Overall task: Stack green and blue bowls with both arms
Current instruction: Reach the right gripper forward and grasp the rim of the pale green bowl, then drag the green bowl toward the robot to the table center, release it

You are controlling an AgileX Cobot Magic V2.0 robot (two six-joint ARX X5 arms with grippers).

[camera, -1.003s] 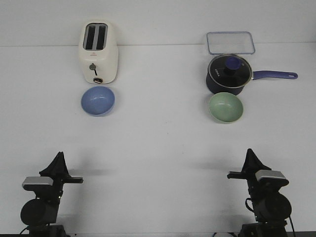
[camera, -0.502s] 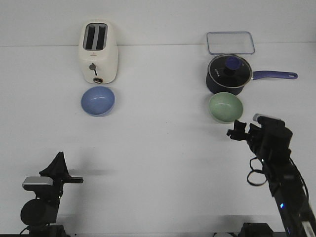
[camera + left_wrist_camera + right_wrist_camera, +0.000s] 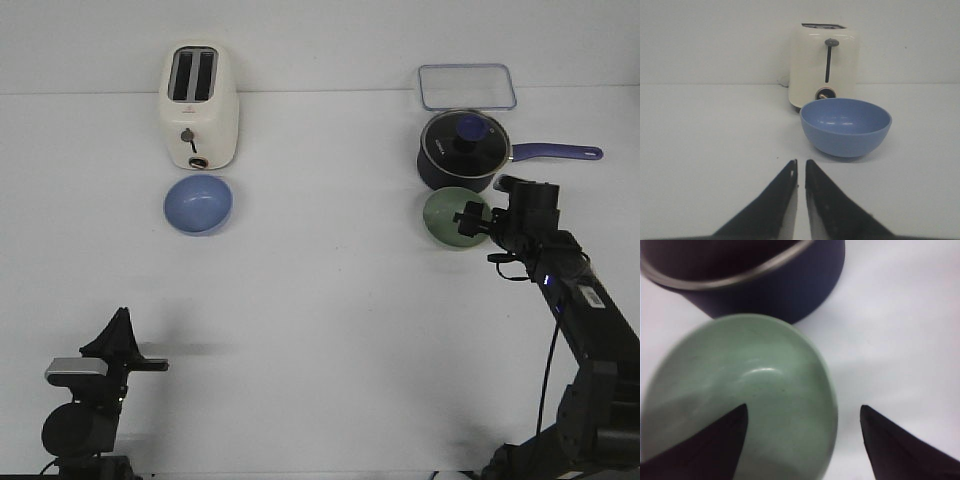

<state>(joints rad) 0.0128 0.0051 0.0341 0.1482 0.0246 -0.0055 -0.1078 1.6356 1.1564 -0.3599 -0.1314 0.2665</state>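
The blue bowl [image 3: 198, 204] sits in front of a cream toaster [image 3: 199, 107] at the back left; it also shows in the left wrist view [image 3: 845, 126]. The green bowl [image 3: 447, 218] sits in front of the navy saucepan [image 3: 461, 150] at the back right. My right gripper [image 3: 470, 219] is open over the green bowl's right rim: in the right wrist view one finger is over the bowl's [image 3: 740, 395] inside and the other outside the rim. My left gripper [image 3: 800, 162] is shut and empty at the front left [image 3: 122, 330], well short of the blue bowl.
A clear rectangular container [image 3: 466, 86] lies behind the saucepan, whose handle [image 3: 556, 152] points right. The saucepan wall [image 3: 770, 290] is close behind the green bowl.
My right arm has left its rest at the front right and reached forward to the green bowl, its gripper now open over the bowl's rim. The left arm has not moved.
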